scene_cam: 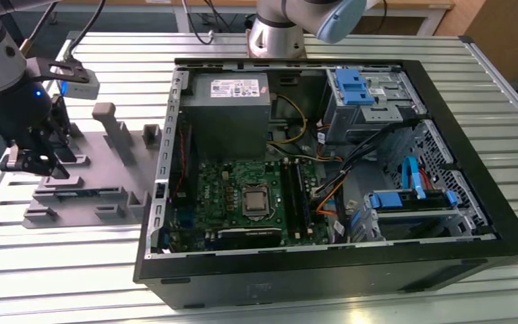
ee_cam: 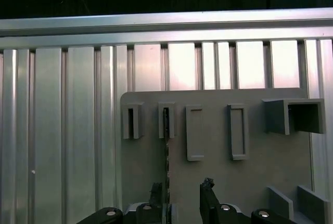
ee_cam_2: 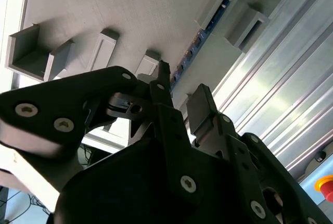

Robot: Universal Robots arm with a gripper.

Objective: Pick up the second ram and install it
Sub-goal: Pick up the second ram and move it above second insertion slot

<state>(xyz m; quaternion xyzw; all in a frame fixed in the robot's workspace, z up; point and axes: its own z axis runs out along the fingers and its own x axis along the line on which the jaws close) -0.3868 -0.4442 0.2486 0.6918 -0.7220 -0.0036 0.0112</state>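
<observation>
Finds gripper (ee_cam: 181, 188) released, jaws apart to either side of the second ram (ee_cam: 166, 151), standing on edge in grey tray (ee_cam: 250, 182) slots, evidently presenting flat faces for pinching.

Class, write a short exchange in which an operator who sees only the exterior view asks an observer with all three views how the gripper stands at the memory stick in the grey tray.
Operator: I see the gripper over the grey tray. Are its fingers apart?
Observer: Yes. In the first wrist view the two fingertips stand apart, with bare tray showing between them.
Operator: Where is the memory stick relative to them?
Observer: In the first wrist view the memory stick stands on edge, one end in a slotted holder. It runs into the gap between the fingers, close to one and well clear of the other, so it is not clamped.
</observation>
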